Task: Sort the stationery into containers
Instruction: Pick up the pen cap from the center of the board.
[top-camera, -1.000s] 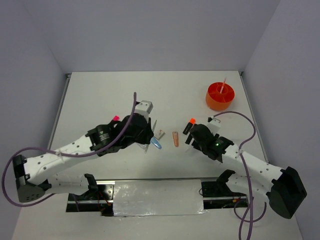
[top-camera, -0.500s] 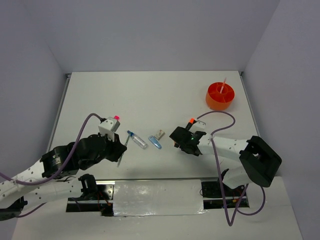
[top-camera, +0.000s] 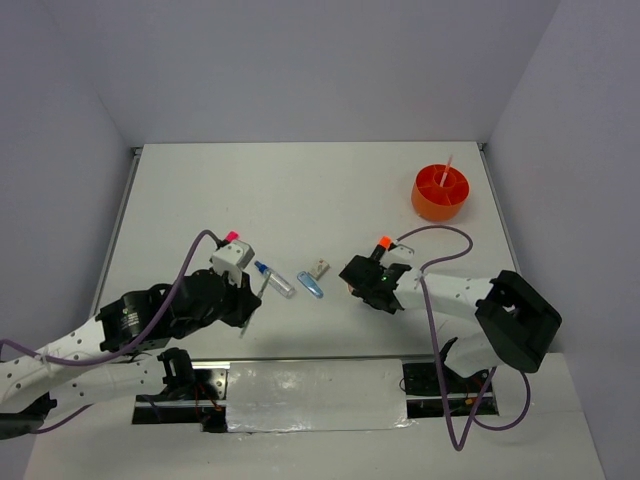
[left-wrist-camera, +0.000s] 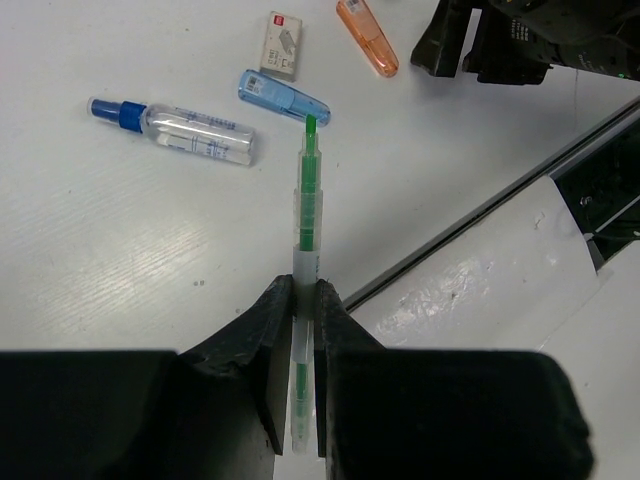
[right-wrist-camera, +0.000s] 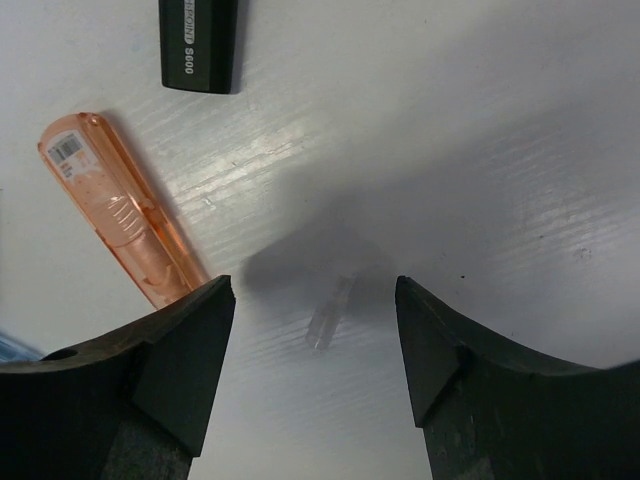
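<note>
**Left gripper is clamping a green pen; right gripper is hanging open beside the peach piece**

At the left of the white table (top-camera: 300, 190), the left gripper (left-wrist-camera: 303, 300) is squeezing a green pen (left-wrist-camera: 310, 190) between closed jaws. The pen is sticking straight out ahead of the fingers (left-wrist-camera: 268, 335). Its tip is showing just beside one end of the blue clip (left-wrist-camera: 283, 96), and it is unclear whether the two are touching. Just beyond the left wrist, only the pink cap of the pink-capped highlighter (top-camera: 231, 236) is showing.

Moving right, the blue-capped clear tube (top-camera: 273, 279) is lying flat on the table. The blue clip is lying near it, and the small whitish block (top-camera: 319, 268) is sitting just past the clip, none of the three touching.

The peach piece (right-wrist-camera: 125, 210) is lying next, flat and slanted. The right gripper (right-wrist-camera: 315, 300) is hanging low over the table with its jaws spread apart and a small clear piece lying between them. In the right wrist view, the left-hand one of its fingers (right-wrist-camera: 180, 360) is sitting just beside the peach piece. The black body of the orange-capped highlighter (right-wrist-camera: 200, 45) is lying just beyond the peach piece.

Far right and well apart from everything else, the orange tub (top-camera: 430, 208) is standing near the back of the table. A thin pen (top-camera: 446, 168) is leaning in one of its compartments.
</note>
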